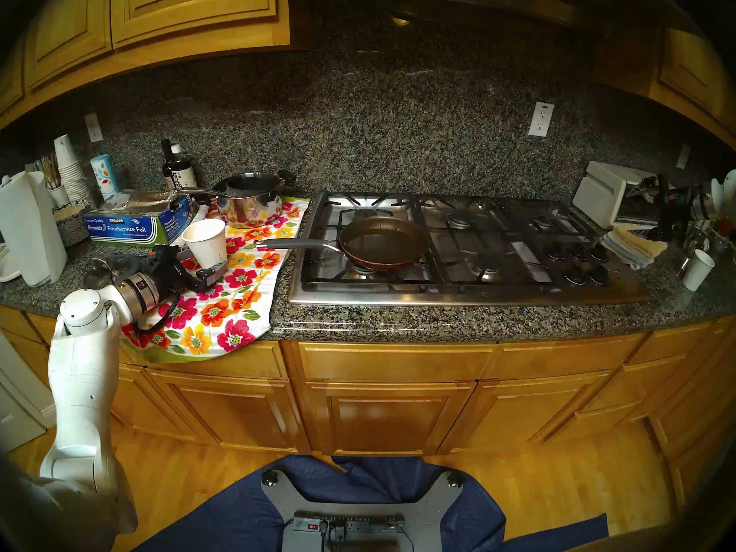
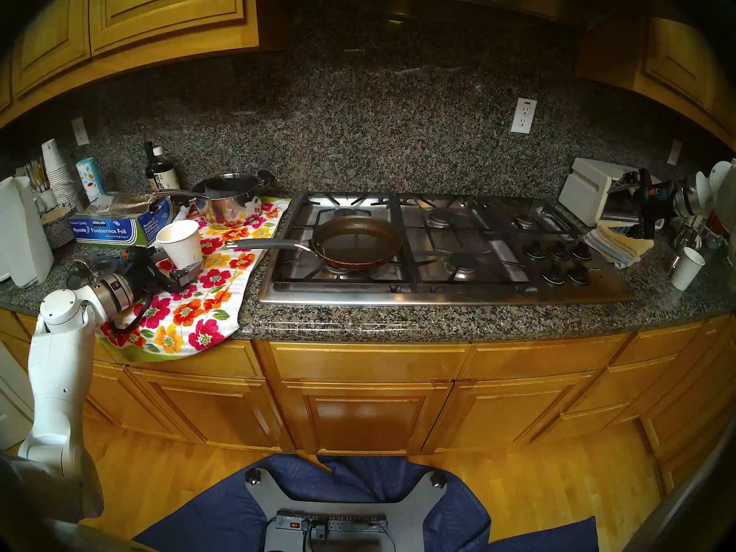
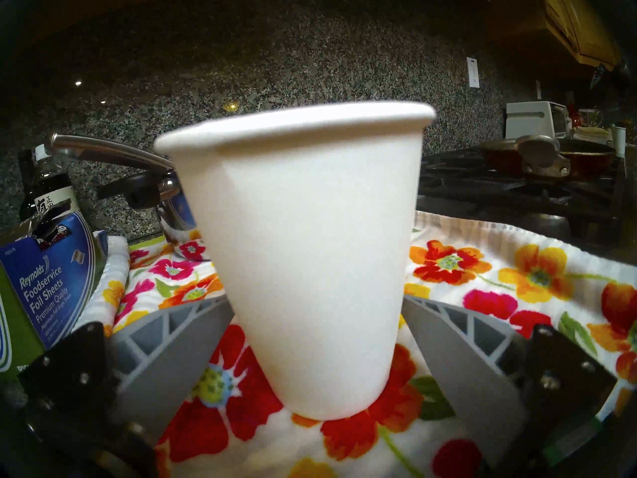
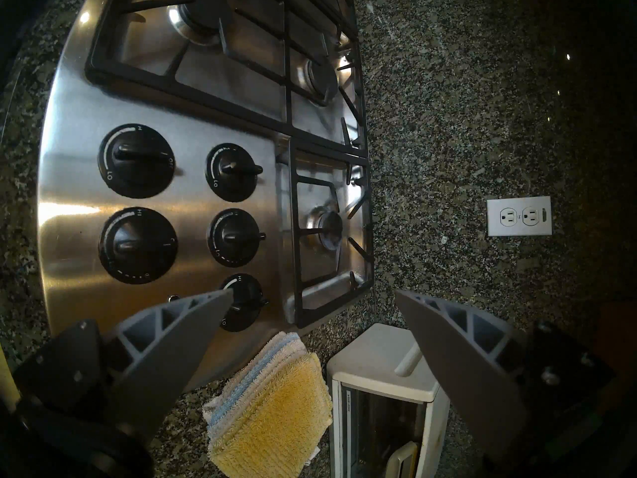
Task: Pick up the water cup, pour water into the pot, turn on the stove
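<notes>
The water cup point(image 1: 207, 240) point(image 3: 310, 260) is a tall white paper cup standing upright on a floral towel point(image 1: 223, 312), left of the stove. My left gripper point(image 1: 202, 262) point(image 3: 315, 299) is open, with one grey finger on each side of the cup's lower half, close to its walls. The pot point(image 1: 382, 240) point(image 3: 586, 156) is a dark frying pan, red outside, on the stove's point(image 1: 458, 294) front left burner, its grey handle pointing at the cup. My right gripper point(image 1: 647, 210) point(image 4: 314, 292) hangs open and empty to the right of the stove, by the toaster oven.
A steel saucepan point(image 1: 251, 200) and a foil box point(image 1: 127, 226) stand just behind and left of the cup. Folded cloths point(image 4: 272, 411), a white toaster oven point(image 4: 379, 370) and a small white cup point(image 1: 699, 264) sit right of the stove. A paper towel roll point(image 1: 28, 228) stands far left.
</notes>
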`<control>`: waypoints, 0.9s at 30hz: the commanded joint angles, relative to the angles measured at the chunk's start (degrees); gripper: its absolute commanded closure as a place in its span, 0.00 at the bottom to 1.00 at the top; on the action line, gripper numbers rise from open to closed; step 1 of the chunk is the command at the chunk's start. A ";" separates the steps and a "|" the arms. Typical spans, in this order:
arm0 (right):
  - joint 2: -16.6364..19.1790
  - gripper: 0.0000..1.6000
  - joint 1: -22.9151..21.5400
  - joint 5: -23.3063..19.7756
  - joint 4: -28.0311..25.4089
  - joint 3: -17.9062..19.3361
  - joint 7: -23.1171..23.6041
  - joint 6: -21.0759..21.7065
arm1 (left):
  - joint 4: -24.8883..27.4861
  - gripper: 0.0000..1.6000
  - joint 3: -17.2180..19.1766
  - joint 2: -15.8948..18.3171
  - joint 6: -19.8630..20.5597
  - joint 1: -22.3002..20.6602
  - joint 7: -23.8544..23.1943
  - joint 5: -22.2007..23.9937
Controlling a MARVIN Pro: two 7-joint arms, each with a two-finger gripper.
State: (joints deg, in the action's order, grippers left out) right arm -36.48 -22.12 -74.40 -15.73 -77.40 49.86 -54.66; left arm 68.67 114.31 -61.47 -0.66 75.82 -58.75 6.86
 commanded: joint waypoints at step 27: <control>-0.03 0.00 -1.69 -0.15 1.12 0.24 0.02 -0.07 | 17.83 0.00 7.83 -1.16 2.47 12.99 -0.07 0.68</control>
State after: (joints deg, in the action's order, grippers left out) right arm -36.48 -22.12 -74.40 -15.73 -77.40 49.85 -54.66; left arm 81.32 119.95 -61.99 2.48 86.46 -59.22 7.06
